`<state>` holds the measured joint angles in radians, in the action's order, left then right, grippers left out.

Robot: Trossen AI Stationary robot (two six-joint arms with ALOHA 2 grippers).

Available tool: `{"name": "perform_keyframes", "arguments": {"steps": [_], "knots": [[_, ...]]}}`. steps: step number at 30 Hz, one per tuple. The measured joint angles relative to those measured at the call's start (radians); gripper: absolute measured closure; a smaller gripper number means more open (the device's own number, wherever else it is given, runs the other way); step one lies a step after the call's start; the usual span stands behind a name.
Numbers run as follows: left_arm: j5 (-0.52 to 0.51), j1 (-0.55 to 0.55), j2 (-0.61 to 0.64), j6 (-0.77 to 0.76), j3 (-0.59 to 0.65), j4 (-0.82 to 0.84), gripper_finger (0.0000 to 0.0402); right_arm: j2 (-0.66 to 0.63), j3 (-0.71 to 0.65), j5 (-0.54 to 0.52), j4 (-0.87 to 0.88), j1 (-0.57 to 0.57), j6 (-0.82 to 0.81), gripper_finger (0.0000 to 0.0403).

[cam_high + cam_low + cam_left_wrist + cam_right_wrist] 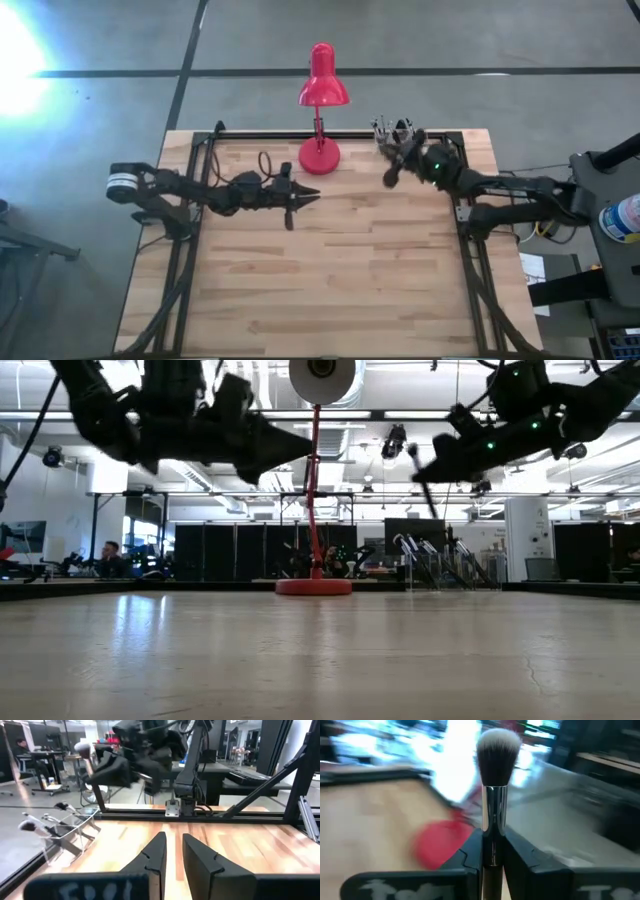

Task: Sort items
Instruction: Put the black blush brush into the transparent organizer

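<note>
My right gripper (398,163) is in the air over the table's far right part, shut on one brush (495,795) with a silvery ferrule and a dark, white-tipped bristle head (497,752). In the low view this brush (422,480) stands tilted, well above the table. Several more brushes stand in a clear holder (392,128) at the far edge; they also show in the low view (430,555) and the left wrist view (60,822). My left gripper (312,197) hovers near the table's middle, empty, its fingers a narrow gap apart (172,850). My right gripper pinches the brush between its two fingers at the lower end of the ferrule (492,851), where the handle starts. The bristle head sticks up from the fingertips, crosswise to the fingers. The brush is lifted clear of the table, tilted, its head uppermost and its handle (433,510) slanting down.
A red desk lamp stands on its round base (320,156) at the far middle, between the two grippers, with its shade (323,88) beyond the far edge. Black frame rails (465,215) run along the table's sides. Bare wood (330,280) lies toward the near edge.
</note>
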<state>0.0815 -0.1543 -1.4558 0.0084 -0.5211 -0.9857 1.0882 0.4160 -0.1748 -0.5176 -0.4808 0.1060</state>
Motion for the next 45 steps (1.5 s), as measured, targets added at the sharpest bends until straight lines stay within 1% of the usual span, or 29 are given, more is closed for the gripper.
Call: {"name": "perform_keyframes", "arguments": {"steps": [2, 4, 9, 14, 21, 26, 30, 35, 45], "knots": [[-0.004, -0.001, 0.002, 0.003, 0.042, -0.061, 0.0345, -0.036, -0.001, -0.044, 0.047, -0.078, 0.020, 0.0362], [-0.004, -0.001, 0.002, 0.013, 0.073, -0.116, 0.0345, -0.049, -0.001, -0.062, 0.072, -0.164, 0.031, 0.0362], [-0.003, -0.002, 0.002, 0.018, 0.094, -0.158, 0.0345, -0.006, -0.002, -0.057, 0.070, -0.352, 0.043, 0.0362], [-0.003, -0.002, 0.002, 0.019, 0.095, -0.158, 0.0345, 0.074, -0.002, -0.056, 0.034, -0.440, 0.087, 0.0362], [-0.002, -0.002, 0.002, 0.019, 0.096, -0.143, 0.0345, 0.159, -0.019, -0.057, -0.031, -0.486, 0.076, 0.0362], [-0.002, -0.002, 0.002, 0.017, 0.096, -0.139, 0.0345, 0.206, -0.067, -0.061, -0.172, -0.518, 0.056, 0.0362], [-0.002, -0.002, 0.002, 0.017, 0.097, -0.139, 0.0345, 0.211, -0.101, -0.060, -0.200, -0.541, 0.054, 0.0362], [-0.002, -0.002, 0.002, 0.017, 0.097, -0.137, 0.0345, 0.208, -0.122, -0.050, -0.245, -0.543, 0.029, 0.0362], [-0.002, -0.002, 0.002, 0.017, 0.097, -0.136, 0.0345, 0.211, -0.136, -0.049, -0.243, -0.543, -0.006, 0.0361]]}}
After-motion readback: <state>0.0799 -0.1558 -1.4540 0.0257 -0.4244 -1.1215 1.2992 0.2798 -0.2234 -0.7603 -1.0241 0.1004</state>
